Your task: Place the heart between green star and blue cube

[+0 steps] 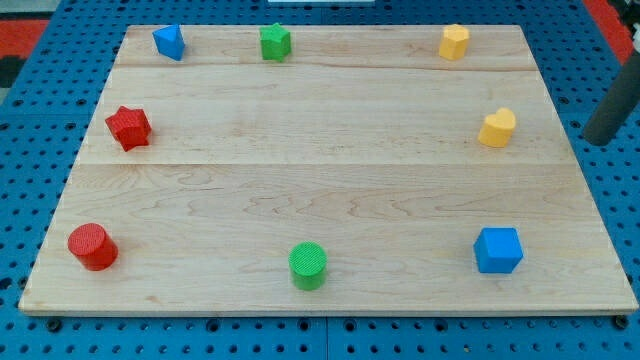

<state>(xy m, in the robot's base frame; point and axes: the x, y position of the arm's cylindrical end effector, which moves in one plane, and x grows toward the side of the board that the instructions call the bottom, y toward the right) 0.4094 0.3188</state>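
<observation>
The yellow heart (497,128) is seen near the board's (300,190) right edge, well apart from the green star (275,41) up top and the blue cube (498,250) below. My tip (597,140) is off-board, right of the heart; no claw is fitted.

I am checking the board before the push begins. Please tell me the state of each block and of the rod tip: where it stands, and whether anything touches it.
yellow heart: right part of the board, standing free.
green star: top edge, untouched.
blue cube: lower right, untouched.
blue block: top left, shape unclear.
yellow block: top right.
red star: left side.
red cylinder: lower left.
green cylinder: bottom middle.
my tip: off the board, right of the heart, touching nothing.
</observation>
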